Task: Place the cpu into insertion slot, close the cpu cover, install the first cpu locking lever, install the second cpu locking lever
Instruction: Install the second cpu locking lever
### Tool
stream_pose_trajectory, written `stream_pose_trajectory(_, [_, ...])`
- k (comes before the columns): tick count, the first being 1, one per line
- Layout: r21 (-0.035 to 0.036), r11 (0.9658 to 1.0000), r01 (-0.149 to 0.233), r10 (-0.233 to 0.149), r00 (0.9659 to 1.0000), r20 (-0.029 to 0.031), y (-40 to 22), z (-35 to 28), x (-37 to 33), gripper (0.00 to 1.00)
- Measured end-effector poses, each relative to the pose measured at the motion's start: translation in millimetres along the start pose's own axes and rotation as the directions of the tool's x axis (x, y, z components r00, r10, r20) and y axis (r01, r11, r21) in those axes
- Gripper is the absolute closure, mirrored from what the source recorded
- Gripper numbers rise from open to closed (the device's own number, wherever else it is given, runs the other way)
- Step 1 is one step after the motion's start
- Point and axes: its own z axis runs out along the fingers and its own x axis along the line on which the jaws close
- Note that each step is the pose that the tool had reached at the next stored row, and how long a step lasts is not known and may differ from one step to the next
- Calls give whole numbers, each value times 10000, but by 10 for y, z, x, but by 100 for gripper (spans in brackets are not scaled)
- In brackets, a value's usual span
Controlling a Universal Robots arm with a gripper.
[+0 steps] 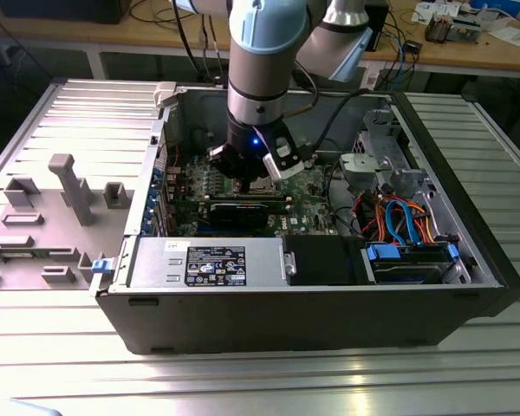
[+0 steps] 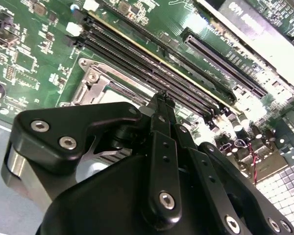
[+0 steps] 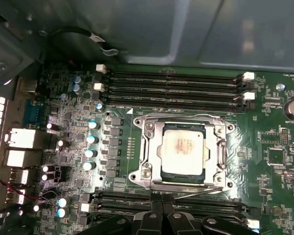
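gripper point(image 3: 161, 215) fingertips pressed together, grasping nothing visible, low over the board point(image 3: 269, 171) | cpu point(image 3: 183, 149) seated in the slot point(image 3: 142, 128), just beyond the fingertips, apart from them | cover point(image 3: 218, 147) lies flat around the cpu | 1 thin lever point(image 3: 198, 191) runs along the slot's gripper-side edge, near the tips

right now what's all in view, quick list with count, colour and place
cpu: one, silver-grey, seated in the insertion slot
cpu cover: one, silvery, closed around the cpu
memory slots: several, black, in rows on both sides of the cover
board: one, green, floor of the case
case: one, dark grey, open on the ribbed table
cables: a bundle, blue and orange, exterior view's right
tool: one, black, fingertips together just beside the cover
arm: one, grey and blue, reaching down into the case
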Motion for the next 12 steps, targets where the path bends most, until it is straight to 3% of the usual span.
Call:
stream_pose_trajectory(4, [-26,10000,13,-13,10000,-2,-6,40,53,89])
stream_pose_trajectory(12, [-66,10000,46,-46,10000,-2,-16,43,54,89])
